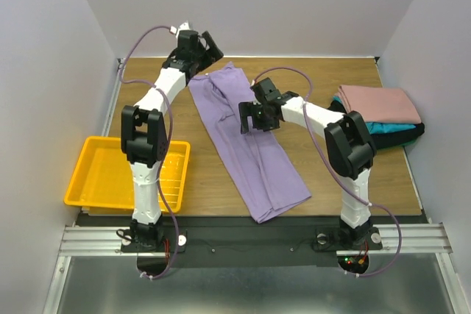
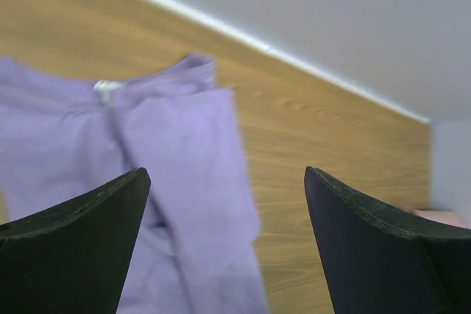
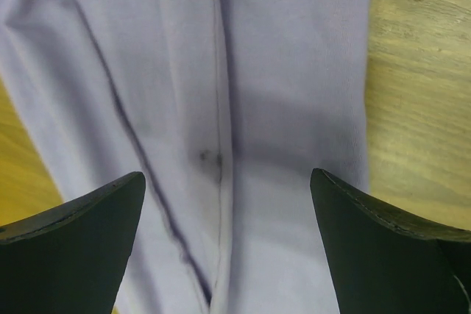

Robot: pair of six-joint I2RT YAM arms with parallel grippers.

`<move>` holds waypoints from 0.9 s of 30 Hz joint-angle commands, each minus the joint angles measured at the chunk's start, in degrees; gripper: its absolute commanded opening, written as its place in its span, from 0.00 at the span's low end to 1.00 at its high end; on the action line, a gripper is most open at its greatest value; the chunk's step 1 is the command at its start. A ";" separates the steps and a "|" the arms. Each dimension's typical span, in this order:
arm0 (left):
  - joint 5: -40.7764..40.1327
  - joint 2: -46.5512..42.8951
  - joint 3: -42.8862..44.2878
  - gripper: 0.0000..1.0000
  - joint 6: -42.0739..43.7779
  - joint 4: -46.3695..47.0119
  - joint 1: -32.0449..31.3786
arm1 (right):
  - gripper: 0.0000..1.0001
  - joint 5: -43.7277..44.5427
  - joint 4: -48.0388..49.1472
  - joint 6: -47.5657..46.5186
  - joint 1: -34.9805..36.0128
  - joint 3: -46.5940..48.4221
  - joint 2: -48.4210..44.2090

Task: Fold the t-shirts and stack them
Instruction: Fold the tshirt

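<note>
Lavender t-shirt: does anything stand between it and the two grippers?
Nothing visible does. The right gripper hangs open directly over the lavender t-shirt, only air between; the left gripper is open by its far end.

open table (image 1: 316, 79) between lavender shirt (image 1: 261, 167) and folded stack (image 1: 379, 112); yellow tray (image 1: 99, 178) lies left.

Four t-shirts in all, one lavender t-shirt (image 1: 246, 141) spread mid-frame, three folded at the right edge, a pink t-shirt (image 1: 379, 103), a teal t-shirt (image 1: 383, 128), a black t-shirt (image 1: 408, 135), one yellow tray (image 1: 103, 174) lower left, two arms, left arm (image 1: 147, 137) and right arm (image 1: 346, 145), one wooden table (image 1: 213, 193)
</note>
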 commanded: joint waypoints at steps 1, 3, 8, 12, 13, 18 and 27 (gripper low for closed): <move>-2.56 6.07 -0.19 0.99 1.90 -9.19 0.79 | 1.00 0.93 -0.08 -3.34 -0.12 3.29 2.20; -1.86 8.70 1.13 0.98 1.73 -9.20 1.49 | 1.00 0.13 0.01 -3.44 -0.12 2.68 2.99; -0.28 14.15 5.44 0.98 2.52 -10.08 1.84 | 1.00 0.66 -0.17 -3.35 -0.12 -0.83 2.21; 4.54 19.68 8.77 0.98 1.55 -8.59 1.67 | 1.00 -1.10 -0.08 -3.18 -0.03 -5.84 0.98; 5.34 20.92 9.74 0.98 1.03 -8.76 1.49 | 1.00 -1.27 -0.08 -2.48 -0.12 -6.55 0.54; 8.16 29.08 19.49 0.98 0.15 -11.48 0.79 | 1.00 -5.66 0.09 0.08 -0.12 -9.28 0.19; 12.91 37.09 31.55 0.99 -9.51 -2.62 -0.27 | 1.00 -13.04 3.16 5.44 -0.03 -13.06 -1.40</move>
